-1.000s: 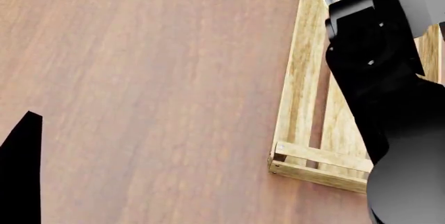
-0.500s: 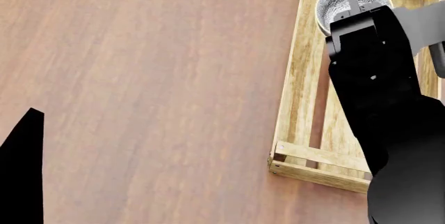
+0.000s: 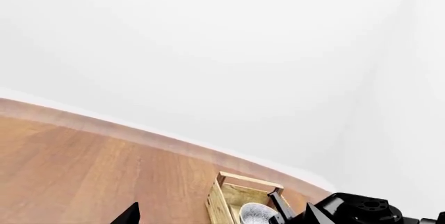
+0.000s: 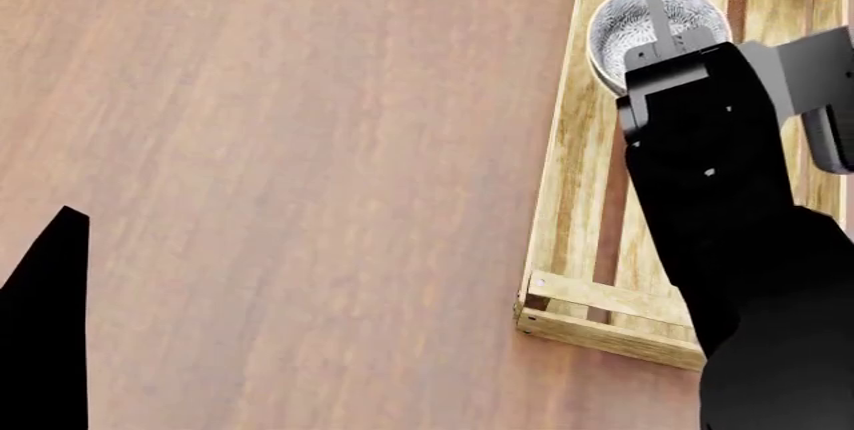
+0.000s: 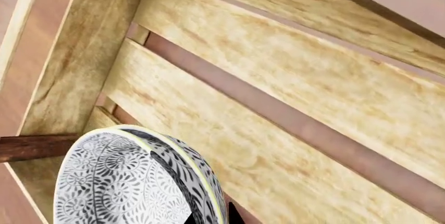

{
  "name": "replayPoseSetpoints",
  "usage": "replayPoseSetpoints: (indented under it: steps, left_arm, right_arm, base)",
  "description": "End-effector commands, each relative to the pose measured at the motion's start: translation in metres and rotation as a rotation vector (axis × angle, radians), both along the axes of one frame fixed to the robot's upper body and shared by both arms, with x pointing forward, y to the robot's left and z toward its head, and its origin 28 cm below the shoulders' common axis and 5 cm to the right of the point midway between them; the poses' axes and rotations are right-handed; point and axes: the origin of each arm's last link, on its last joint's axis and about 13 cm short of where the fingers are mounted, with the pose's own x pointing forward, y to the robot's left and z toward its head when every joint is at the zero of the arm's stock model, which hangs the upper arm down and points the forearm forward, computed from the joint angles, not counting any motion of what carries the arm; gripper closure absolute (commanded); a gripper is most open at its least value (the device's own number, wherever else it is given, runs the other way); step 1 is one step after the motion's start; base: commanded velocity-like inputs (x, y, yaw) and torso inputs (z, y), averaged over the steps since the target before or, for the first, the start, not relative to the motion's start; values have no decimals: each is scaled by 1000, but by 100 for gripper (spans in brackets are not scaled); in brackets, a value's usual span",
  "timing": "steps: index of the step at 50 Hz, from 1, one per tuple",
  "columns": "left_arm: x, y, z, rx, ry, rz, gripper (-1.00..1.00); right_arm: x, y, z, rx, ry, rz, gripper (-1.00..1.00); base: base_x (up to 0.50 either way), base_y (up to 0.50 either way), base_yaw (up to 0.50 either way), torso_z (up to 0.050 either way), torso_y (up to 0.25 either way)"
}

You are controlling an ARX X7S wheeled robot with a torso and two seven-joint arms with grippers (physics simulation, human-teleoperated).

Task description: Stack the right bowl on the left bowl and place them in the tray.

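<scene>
The stacked bowls (image 4: 654, 35) are held inside the tray (image 4: 577, 150), toward its far end, just beside the long side plank that faces the open middle of the desk (image 4: 294, 170). In the right wrist view two patterned rims show, one nested in the other, held by the right gripper over the slatted bottom near a dark end bar.

The right gripper (image 4: 657, 25) hangs over the bowls with one finger (image 4: 654, 15) crossing the rim and reaching into the bowl. The fingers still clench the rim. The left gripper (image 3: 132, 214) is well apart from the tray, its two fingers spread apart.

The likely risk is in the withdrawal: if the fingers lift before fully releasing, they could drag the rim, tip the stack or pull the upper bowl off the lower one. A sideways pull could also knock the bowls against the near plank.

No brand, label or writing can be read; the bowls carry only a grey leafy pattern.
</scene>
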Motion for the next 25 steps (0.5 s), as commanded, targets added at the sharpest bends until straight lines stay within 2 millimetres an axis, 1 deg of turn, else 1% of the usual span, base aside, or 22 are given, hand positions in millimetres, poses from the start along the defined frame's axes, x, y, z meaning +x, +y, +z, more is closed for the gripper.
replayPoseSetpoints:
  steps: [1,25]
  left_arm:
    - [1,0,-1,1,3,2,-100]
    - [1,0,-2,4,8,5,-100]
  right_arm:
    - [0,-3,-2,-32,-17,2,100]
    - [0,-5,-4,-46,-15,0,100]
  base:
    - [0,0,0,0,0]
    - [0,0,0,0,1]
